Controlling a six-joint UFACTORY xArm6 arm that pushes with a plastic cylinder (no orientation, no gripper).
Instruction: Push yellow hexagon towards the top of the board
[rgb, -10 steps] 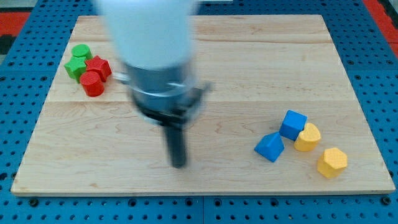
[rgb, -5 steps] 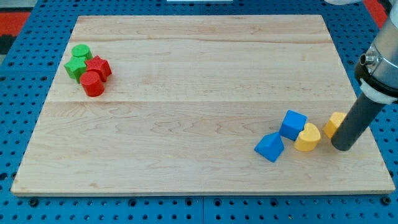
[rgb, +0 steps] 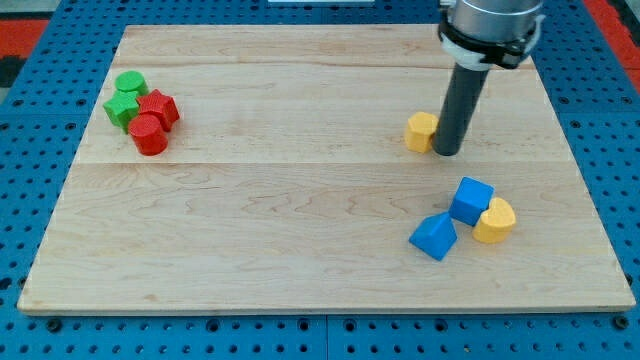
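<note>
The yellow hexagon (rgb: 420, 131) lies right of the board's middle, in its upper half. My tip (rgb: 448, 153) stands right against the hexagon's right side, the rod coming down from the view's top. A second yellow block, rounded like a heart (rgb: 494, 220), lies lower right beside a blue cube (rgb: 470, 199) and a blue wedge-like block (rgb: 434, 236).
At the upper left a cluster holds two green blocks (rgb: 126, 98), a red star-like block (rgb: 158, 107) and a red cylinder (rgb: 148, 134). The wooden board (rgb: 300, 250) rests on a blue pegboard table.
My tip swung from the board's middle to the lower right, then up. The yellow hexagon went from the lower right corner up and left to the upper half.
</note>
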